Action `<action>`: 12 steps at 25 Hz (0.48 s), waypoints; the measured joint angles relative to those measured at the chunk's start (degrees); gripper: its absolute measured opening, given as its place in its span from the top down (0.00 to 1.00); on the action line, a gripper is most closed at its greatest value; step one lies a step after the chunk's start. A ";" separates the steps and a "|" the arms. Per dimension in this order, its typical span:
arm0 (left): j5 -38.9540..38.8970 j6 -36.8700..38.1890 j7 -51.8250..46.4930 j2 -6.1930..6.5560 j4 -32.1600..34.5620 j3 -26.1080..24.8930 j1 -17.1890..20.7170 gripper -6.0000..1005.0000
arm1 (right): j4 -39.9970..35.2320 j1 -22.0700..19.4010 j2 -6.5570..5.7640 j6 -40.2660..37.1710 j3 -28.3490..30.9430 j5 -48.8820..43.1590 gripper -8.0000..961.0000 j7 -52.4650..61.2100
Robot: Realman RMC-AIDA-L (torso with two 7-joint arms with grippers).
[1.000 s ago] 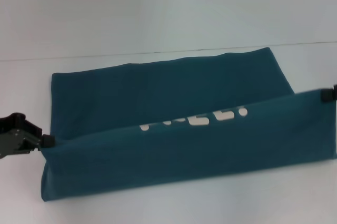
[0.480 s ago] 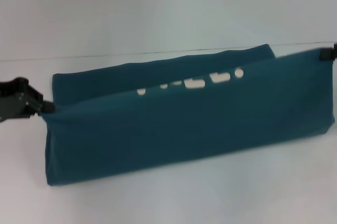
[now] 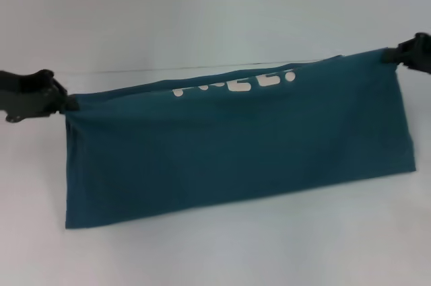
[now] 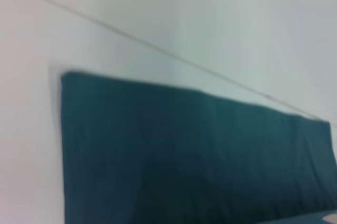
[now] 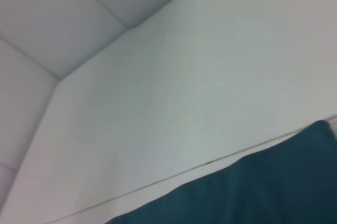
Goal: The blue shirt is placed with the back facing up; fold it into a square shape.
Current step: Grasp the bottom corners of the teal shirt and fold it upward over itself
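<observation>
Since a second ago, we have carried the near hem of the blue shirt (image 3: pixel 236 145) up and toward the far edge, so only parts of the white letters (image 3: pixel 236 85) show just below the top edge of the raised fold. Left to right, the left tool (image 3: pixel 62 103) is clamped on one corner and the right tool (image 3: pixel 394 56) on the other, the cloth taut between them above the counter (image 3: pixel 215 252). The fold's long axis runs tool to tool, so we judge both must lower together onto the far edge.
</observation>
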 joint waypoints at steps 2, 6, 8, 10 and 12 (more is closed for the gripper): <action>0.00 -3.64 0.22 -0.36 -1.59 0.59 -0.52 0.95 | 1.80 0.30 0.40 3.82 -1.32 0.06 0.88 -0.04; 0.00 -9.37 0.37 -0.87 -3.79 2.16 -0.82 0.95 | 5.74 1.01 1.21 12.20 -3.05 0.07 0.87 -0.48; -0.01 -11.51 0.39 -1.18 -4.33 2.60 -0.84 0.95 | 6.21 1.13 1.48 13.81 -3.16 0.07 0.87 -0.51; -0.02 -13.65 0.39 -1.49 -4.75 2.68 -0.79 0.95 | 6.66 1.30 2.05 16.63 -3.34 0.08 0.87 -0.60; -0.03 -15.36 0.39 -1.68 -5.22 2.69 -0.76 0.95 | 6.74 1.42 2.50 18.78 -3.50 0.08 0.87 -0.67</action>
